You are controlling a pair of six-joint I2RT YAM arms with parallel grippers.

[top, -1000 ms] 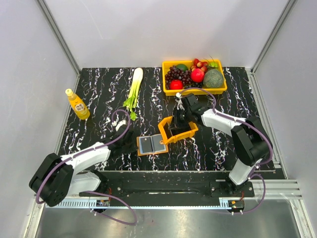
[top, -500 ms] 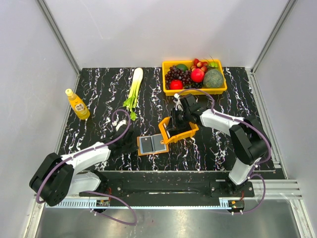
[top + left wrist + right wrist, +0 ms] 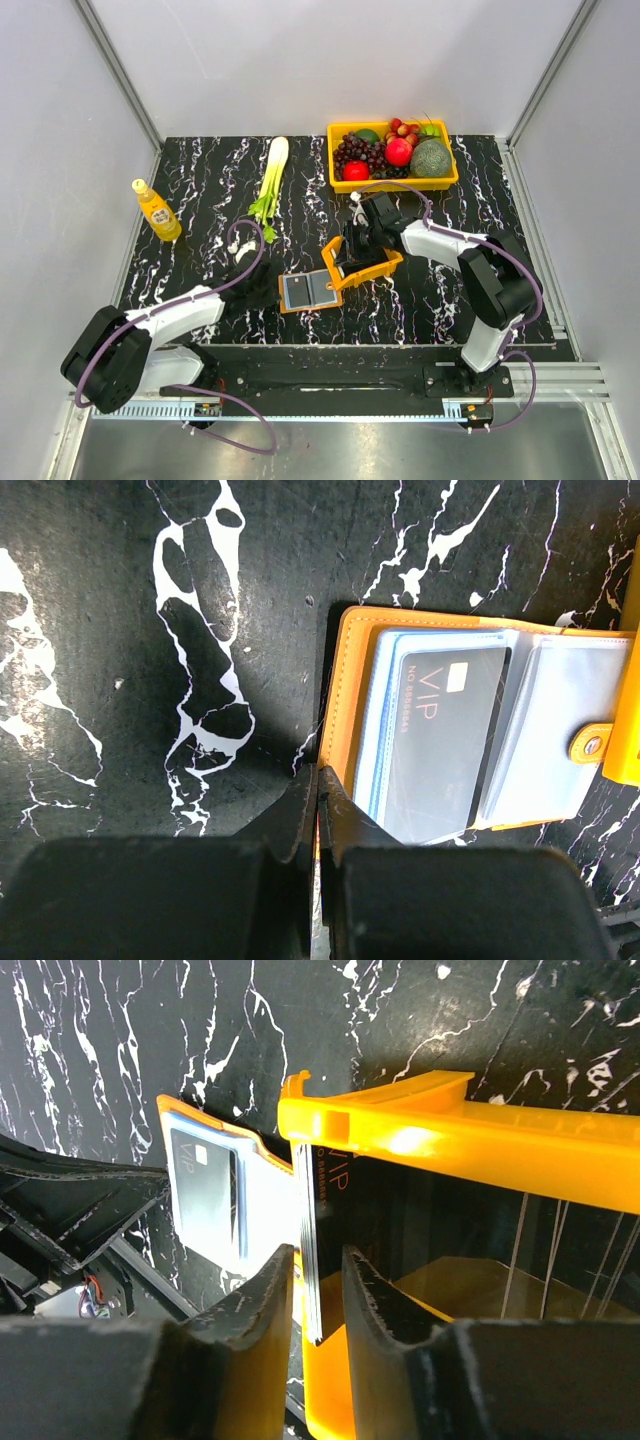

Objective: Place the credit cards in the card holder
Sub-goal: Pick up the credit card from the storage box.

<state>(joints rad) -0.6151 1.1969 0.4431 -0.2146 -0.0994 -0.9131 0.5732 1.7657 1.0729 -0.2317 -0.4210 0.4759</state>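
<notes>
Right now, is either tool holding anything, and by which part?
Left tool pinches the edge of the card holder; right tool stands open around an upright credit card, not gripping.

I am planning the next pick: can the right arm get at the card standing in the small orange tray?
Probably yes. The right gripper is open and astride the card, with a gap on each side. The card stands on edge in the orange tray, and nothing visible blocks it.

We find the card holder (image 3: 307, 291) open on the table (image 3: 450, 290) at front middle, a card (image 3: 440, 740) in its left half, a tray (image 3: 372, 268) against its right edge, a basket (image 3: 392, 183) behind that, a leafy stalk (image 3: 270, 175) rear-left, and a bottle (image 3: 157, 211) far left.
</notes>
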